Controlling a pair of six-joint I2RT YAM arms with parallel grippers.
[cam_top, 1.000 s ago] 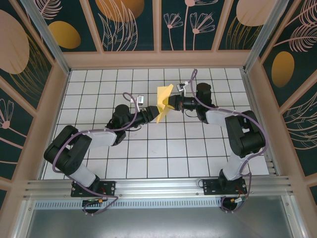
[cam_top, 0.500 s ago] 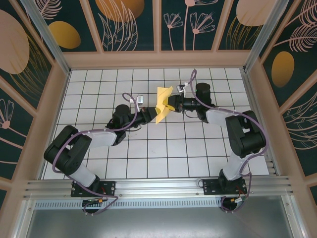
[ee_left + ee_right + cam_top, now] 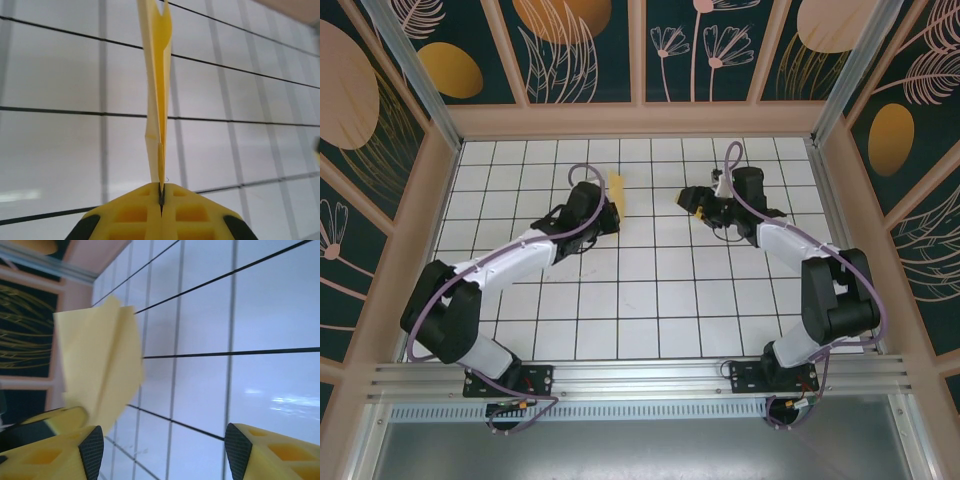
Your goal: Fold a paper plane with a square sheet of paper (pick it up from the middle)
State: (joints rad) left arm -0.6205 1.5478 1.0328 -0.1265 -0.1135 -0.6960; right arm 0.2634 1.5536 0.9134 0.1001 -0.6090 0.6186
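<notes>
The yellow sheet of paper [image 3: 617,190] is folded flat into several layers and stands on edge above the tiled floor. My left gripper [image 3: 609,210] is shut on its lower end. In the left wrist view the paper [image 3: 158,75] rises thin and edge-on from between the closed yellow jaws of that gripper [image 3: 161,194]. My right gripper [image 3: 689,198] hangs open about two tiles to the right of the paper, holding nothing. The right wrist view shows the paper's [image 3: 97,372] broad creased face at the left, beyond the spread fingertips of the right gripper [image 3: 165,450].
White grid-tiled floor [image 3: 640,300] is enclosed by pinkish frames and dark walls painted with orange ovals [image 3: 450,70]. Both arms reach from the near edge toward the back half of the floor. An aluminium rail [image 3: 640,380] runs along the front.
The right gripper has opened, let go of the paper and drawn back to the right. The left gripper has shut on the paper and carried it left and toward the back wall.
</notes>
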